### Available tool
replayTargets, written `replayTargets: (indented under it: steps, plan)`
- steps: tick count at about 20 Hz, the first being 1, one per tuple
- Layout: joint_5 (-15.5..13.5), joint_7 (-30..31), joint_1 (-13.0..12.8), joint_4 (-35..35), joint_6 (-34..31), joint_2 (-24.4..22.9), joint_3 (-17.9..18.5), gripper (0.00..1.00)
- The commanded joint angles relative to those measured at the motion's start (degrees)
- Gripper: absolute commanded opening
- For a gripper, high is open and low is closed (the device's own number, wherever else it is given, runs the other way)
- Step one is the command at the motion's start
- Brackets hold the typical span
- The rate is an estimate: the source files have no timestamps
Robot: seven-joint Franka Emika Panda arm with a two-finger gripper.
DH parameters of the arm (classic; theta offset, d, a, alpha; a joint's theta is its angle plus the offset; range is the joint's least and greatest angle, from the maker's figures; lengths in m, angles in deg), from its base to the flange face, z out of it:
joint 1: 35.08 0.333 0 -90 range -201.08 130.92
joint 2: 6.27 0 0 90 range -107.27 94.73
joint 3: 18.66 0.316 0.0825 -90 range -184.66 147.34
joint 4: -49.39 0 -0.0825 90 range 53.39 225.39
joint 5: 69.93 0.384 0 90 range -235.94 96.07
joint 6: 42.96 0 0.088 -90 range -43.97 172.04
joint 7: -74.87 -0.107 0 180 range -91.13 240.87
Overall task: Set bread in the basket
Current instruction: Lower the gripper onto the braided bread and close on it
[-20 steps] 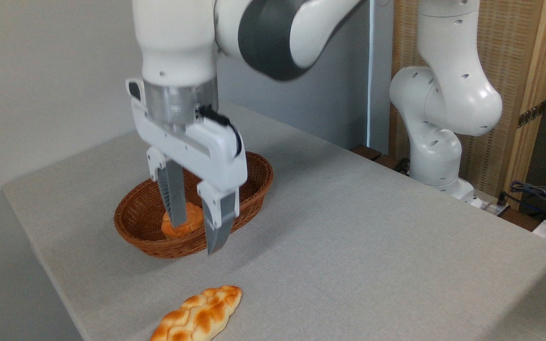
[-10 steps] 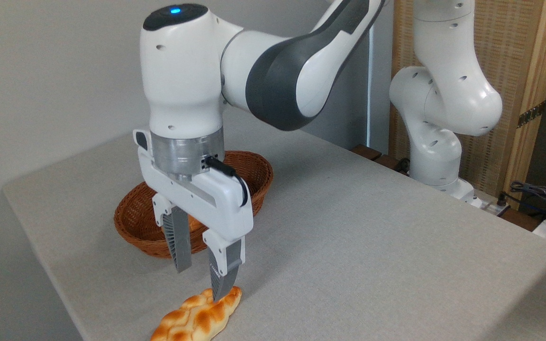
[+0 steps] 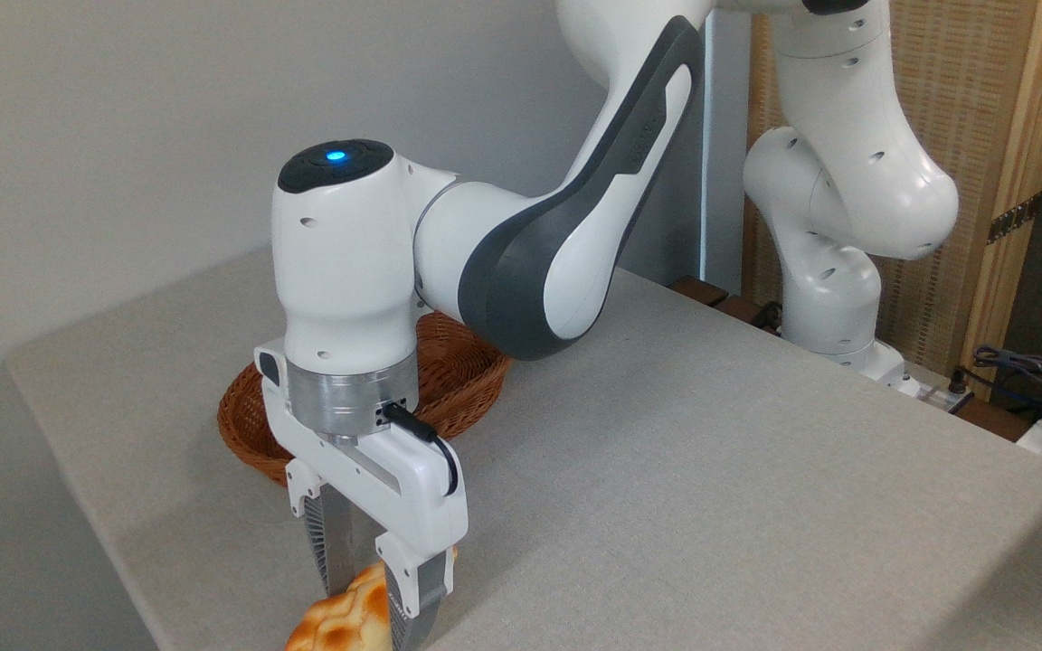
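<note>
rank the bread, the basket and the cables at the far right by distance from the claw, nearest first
1. bread, between the fingers of the claw, bottom edge.
2. basket, just behind the claw, partly hidden by the arm.
3. cables, far right, off the table.

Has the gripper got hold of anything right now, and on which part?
Cannot tell. The gripper straddles the bread near its middle, fingers either side, loaf on the table; firm closure isn't visible.
</note>
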Motion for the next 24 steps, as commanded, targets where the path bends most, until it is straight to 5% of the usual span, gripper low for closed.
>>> replayTargets:
  steps: [1,6,24]
  plan:
    - [0.5,-0.7,-0.3,0.2,0.5,-0.2,0.3,0.98]
    - [0.5,-0.8,-0.3,0.2,0.3,-0.2,0.2,0.41]
    - [0.5,-0.9,-0.3,0.1,0.1,-0.2,0.1,0.38]
